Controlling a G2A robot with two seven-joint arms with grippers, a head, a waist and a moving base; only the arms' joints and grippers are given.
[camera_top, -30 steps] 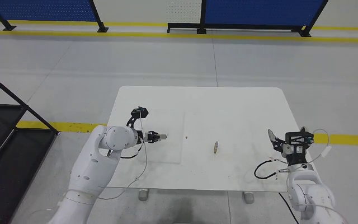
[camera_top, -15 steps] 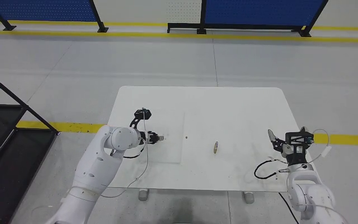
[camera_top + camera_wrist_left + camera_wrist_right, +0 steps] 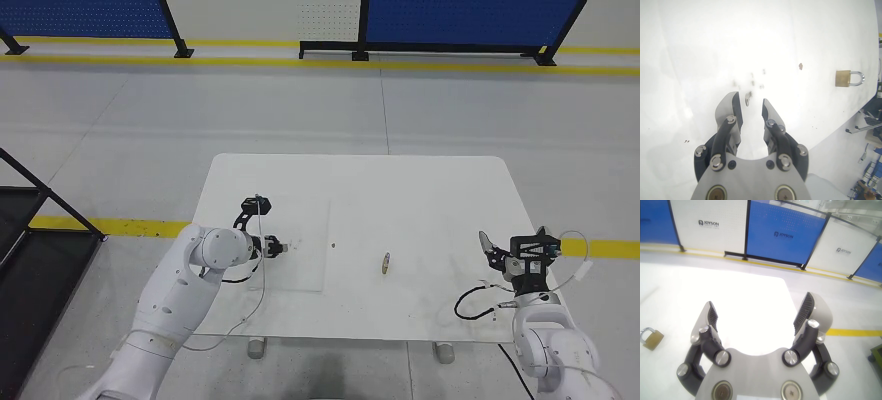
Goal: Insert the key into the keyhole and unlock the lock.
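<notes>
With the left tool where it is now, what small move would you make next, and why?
Probably keep the left tool where it is and close its fingers, as they already straddle the key. The key lies flat on the table just at the tip of the open tool, not yet gripped, and the lock waits beyond.

Small silver key [image 3: 747, 100], brass padlock [image 3: 843, 78] lying flat well apart, shackle closed
</notes>
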